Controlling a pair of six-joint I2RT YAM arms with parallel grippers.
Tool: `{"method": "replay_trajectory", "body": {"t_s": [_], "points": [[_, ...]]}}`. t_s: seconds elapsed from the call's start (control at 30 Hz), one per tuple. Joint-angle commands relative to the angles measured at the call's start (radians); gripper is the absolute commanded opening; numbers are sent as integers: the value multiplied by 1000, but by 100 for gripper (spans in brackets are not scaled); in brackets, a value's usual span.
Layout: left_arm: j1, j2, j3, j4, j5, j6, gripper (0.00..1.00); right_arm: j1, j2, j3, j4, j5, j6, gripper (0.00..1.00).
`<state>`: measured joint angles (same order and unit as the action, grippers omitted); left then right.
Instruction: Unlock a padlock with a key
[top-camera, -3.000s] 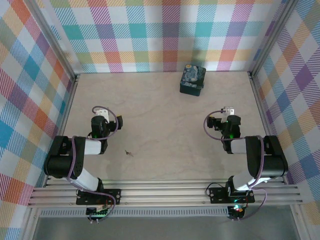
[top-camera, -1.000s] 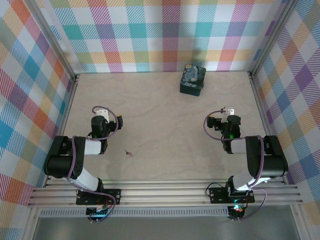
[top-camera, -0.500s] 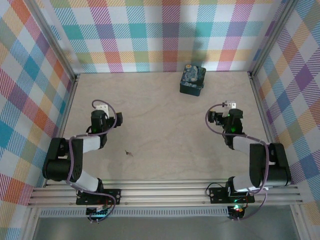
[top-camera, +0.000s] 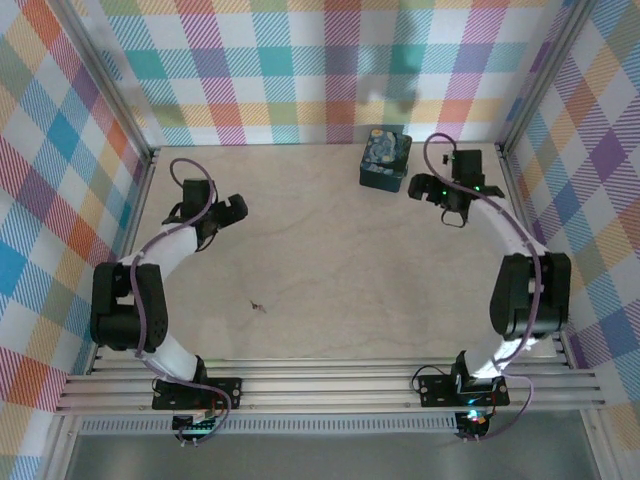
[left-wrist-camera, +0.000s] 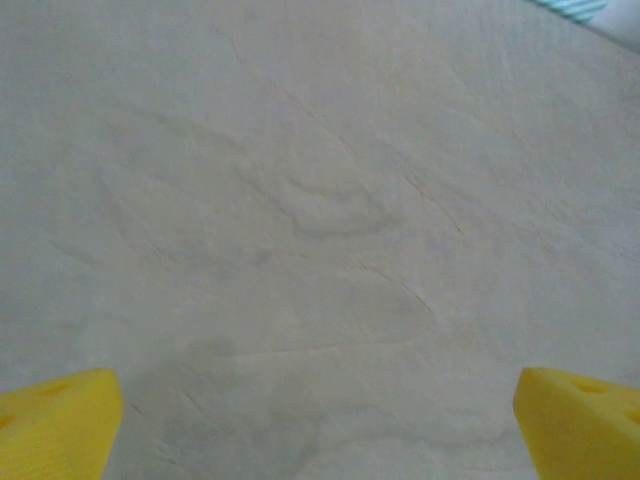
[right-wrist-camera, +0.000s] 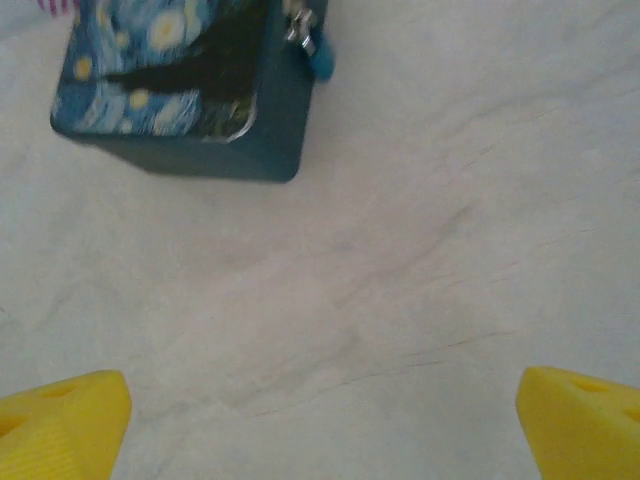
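Top external: a pale wooden table (top-camera: 330, 260) boxed in by plaid walls (top-camera: 300, 70). The key (top-camera: 258, 305) lies toward the front, well apart from the tin (top-camera: 385, 160) at the back. The padlock (right-wrist-camera: 319, 58) touches the tin's side. The left gripper (left-wrist-camera: 320, 425) and the right gripper (right-wrist-camera: 320, 425) both gape wide, holding nothing.

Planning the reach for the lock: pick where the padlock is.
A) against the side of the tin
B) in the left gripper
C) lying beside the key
A: the padlock sits against the side of the tin, far from the key, and the left gripper is open, holding nothing.
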<state>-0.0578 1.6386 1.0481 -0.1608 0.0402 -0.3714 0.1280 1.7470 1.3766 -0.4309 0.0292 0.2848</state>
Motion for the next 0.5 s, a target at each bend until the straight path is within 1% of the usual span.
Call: {"method": "replay_trajectory", "body": {"t_s": [0.0,0.07,0.13,0.2,0.27,0.47], "points": [[-7,32,68,-148,139,-100,96,100,98,142,-180,98,35,97],[-11,45,93,-162,193,-111,91,125,166,229,-214,131,40,94],[-18,57,114,-173,245,-117,86,130,239,329,-261,135,65,90],[-32,60,127,-181,274,-121,84,130,300,421,-296,133,79,86],[-48,59,131,-189,290,-126,82,130,356,513,-327,129,87,83],[-101,66,119,-182,297,-149,80,129,523,780,-422,164,98,78]]}}
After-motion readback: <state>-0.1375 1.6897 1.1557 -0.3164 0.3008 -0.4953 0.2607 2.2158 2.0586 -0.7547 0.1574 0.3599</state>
